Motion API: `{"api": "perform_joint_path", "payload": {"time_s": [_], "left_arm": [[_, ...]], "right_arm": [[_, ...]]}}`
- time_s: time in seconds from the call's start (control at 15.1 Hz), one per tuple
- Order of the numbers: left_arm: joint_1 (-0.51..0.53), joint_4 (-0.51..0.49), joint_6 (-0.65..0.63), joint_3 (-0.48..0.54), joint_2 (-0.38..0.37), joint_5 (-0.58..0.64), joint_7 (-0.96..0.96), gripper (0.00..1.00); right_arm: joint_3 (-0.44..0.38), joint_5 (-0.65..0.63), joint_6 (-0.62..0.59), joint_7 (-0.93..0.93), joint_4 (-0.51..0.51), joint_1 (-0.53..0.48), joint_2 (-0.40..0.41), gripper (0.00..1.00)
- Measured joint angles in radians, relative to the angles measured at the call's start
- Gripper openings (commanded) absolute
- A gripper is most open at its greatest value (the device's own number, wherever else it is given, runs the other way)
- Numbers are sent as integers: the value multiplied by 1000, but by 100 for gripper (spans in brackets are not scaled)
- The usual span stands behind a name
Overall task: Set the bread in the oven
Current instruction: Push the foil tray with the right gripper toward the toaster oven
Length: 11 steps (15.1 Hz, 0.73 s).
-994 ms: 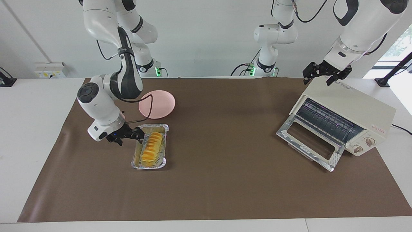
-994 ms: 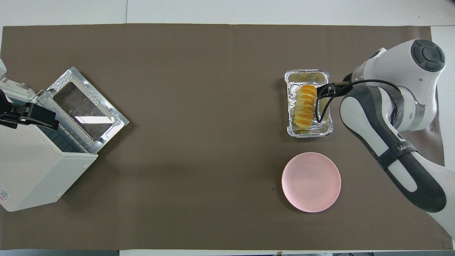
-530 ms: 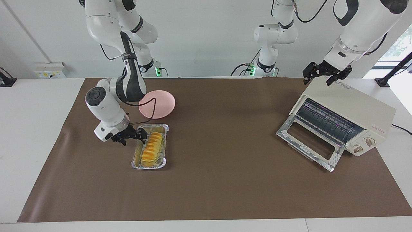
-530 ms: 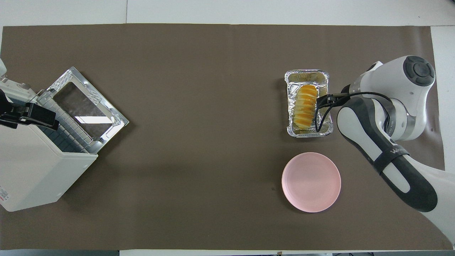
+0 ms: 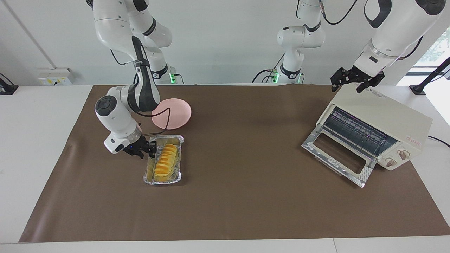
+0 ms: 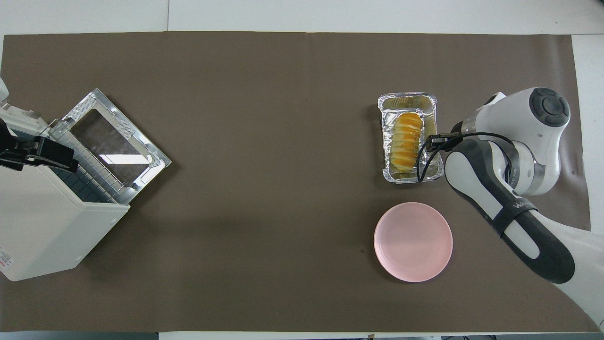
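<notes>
The bread (image 5: 166, 160) lies lengthwise in a foil tray (image 5: 178, 178) at centre left of the facing view, which is centre right of the overhead view. A pink plate (image 5: 179, 111) sits just above the tray in the facing view. The oven (image 5: 386, 123) stands at the right of the facing view with its glass door (image 5: 337, 154) dropped open and the wire rack (image 5: 355, 131) exposed.

The right gripper (image 5: 150, 149) is low at the tray's long edge, level with the upper half of the loaf. Its fingertips are apart, not clamped on the tray rim; whether they are closing cannot be told. The left gripper (image 5: 355, 81) hangs over the oven's top rear corner, its jaws spread apart and holding nothing; this arm waits.

Handling judgement: the loaf appears light and soft, and its slice-like ridges suggest it could bend or compress under a hard squeeze. Grip it across the narrow width near mid-length, with moderate force. The foil tray appears thin and easily deformed; a pinch on its rim may buckle it or tilt the load.
</notes>
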Motion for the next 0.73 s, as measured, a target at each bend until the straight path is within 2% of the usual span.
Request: {"api": "perform_joint_path", "payload": {"time_s": [0.2,0.46,0.73], "left_arm": [[0,0,0,0,0,0,0,100],[0,0,0,0,0,0,0,100],[0,0,0,0,0,0,0,100]], "right_arm": [[2,18,-3,0,5,1,-7,0],[12,78,-46,3,72,18,-25,0],[16,89,-62,197,135,153,-29,0]]}}
